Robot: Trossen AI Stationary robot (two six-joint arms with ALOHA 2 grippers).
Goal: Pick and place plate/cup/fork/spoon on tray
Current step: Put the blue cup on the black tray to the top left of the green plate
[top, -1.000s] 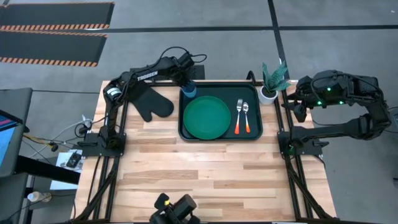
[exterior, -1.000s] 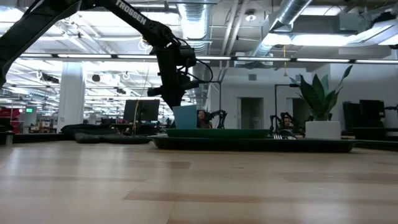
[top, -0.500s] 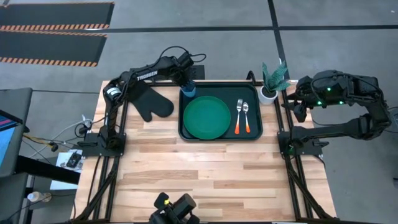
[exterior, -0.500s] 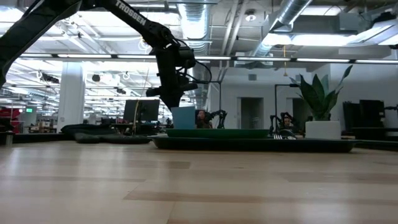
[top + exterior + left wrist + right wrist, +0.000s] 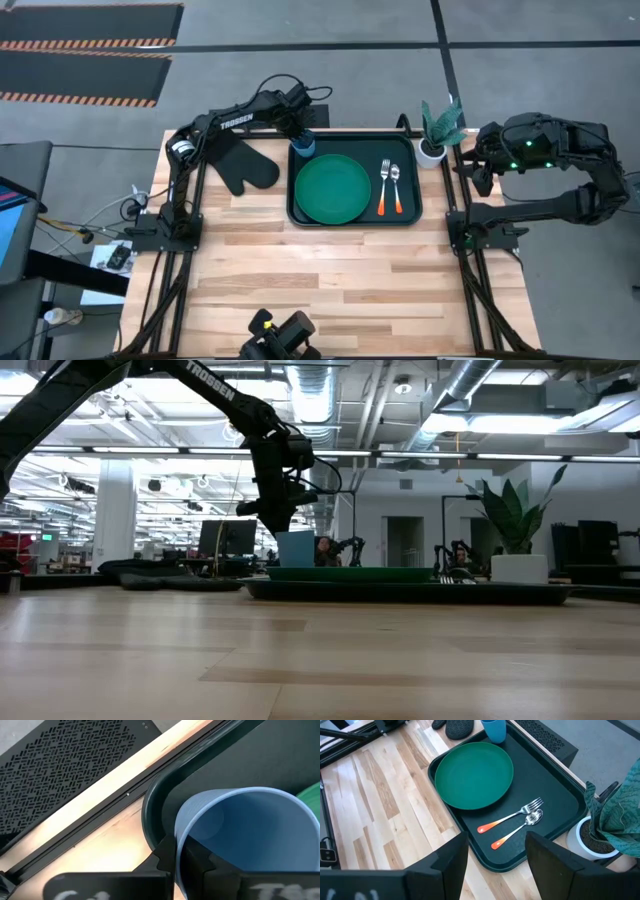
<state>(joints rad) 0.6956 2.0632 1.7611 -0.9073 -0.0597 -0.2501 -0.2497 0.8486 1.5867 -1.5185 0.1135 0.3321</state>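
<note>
The dark tray (image 5: 410, 205) lies at the far middle of the table. On it lie the green plate (image 5: 333, 189), the fork (image 5: 384, 185) and the spoon (image 5: 396, 188) side by side, handles toward the near edge. The blue cup (image 5: 303, 145) stands upright on its base in the tray's far left corner, beside the plate. My left gripper (image 5: 300, 132) is at the cup from above and is shut on it. My right gripper (image 5: 497, 870) is open and empty, held high off the table's right far side, near the plant. My left gripper pinches the cup's wall at the rim (image 5: 176, 851), one finger (image 5: 200, 862) inside the cup and one (image 5: 162, 857) outside. The fingers come from above, slanting from the far left. The cup (image 5: 297, 548) stands upright with its base on the tray.
A black oven mitt (image 5: 243, 168) lies left of the tray. A white pot with a green plant (image 5: 432, 150) stands at the tray's far right corner. Bare wooden table (image 5: 330, 280) stretches from the tray to the near edge.
</note>
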